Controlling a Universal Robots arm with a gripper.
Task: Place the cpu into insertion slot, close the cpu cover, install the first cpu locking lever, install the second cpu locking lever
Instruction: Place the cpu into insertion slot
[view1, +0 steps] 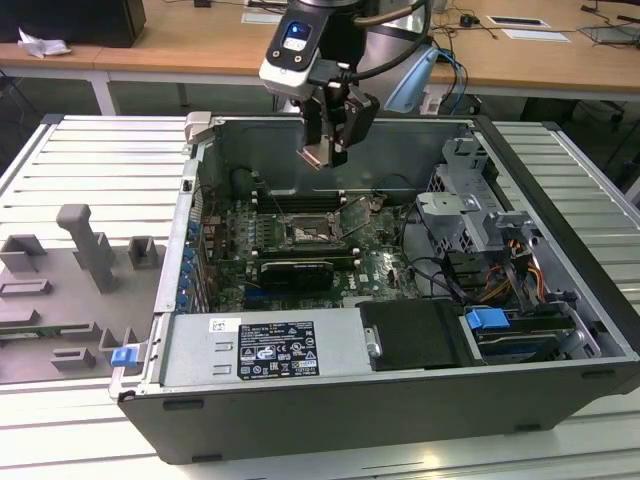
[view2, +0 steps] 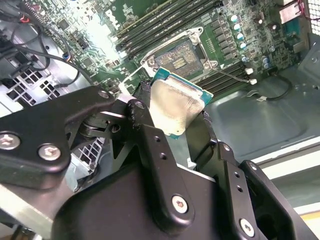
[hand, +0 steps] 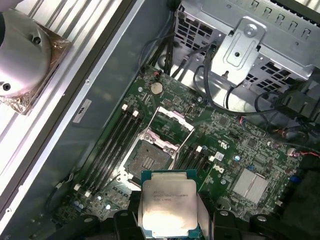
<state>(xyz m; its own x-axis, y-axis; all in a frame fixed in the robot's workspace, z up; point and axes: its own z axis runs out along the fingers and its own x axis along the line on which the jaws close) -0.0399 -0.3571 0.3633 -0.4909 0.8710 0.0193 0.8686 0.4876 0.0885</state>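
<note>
Hanging at upper centre of the exterior view, over the computer case (view1: 400, 415), tool (view1: 325, 156) pinched on the cpu (view2: 175, 107) by its edges, held well above the insertion slot (view1: 305, 236) at mid-frame

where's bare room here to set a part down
Bare slatted table bordered by the grey fixture and the case, and again past the case at the exterior view's right. Inside, only the flat black plate by the blue tab and the flat silver labelled cover beside it. Crowded: insertion slot, memory slots and cables, under the cpu held in the tool.
</note>
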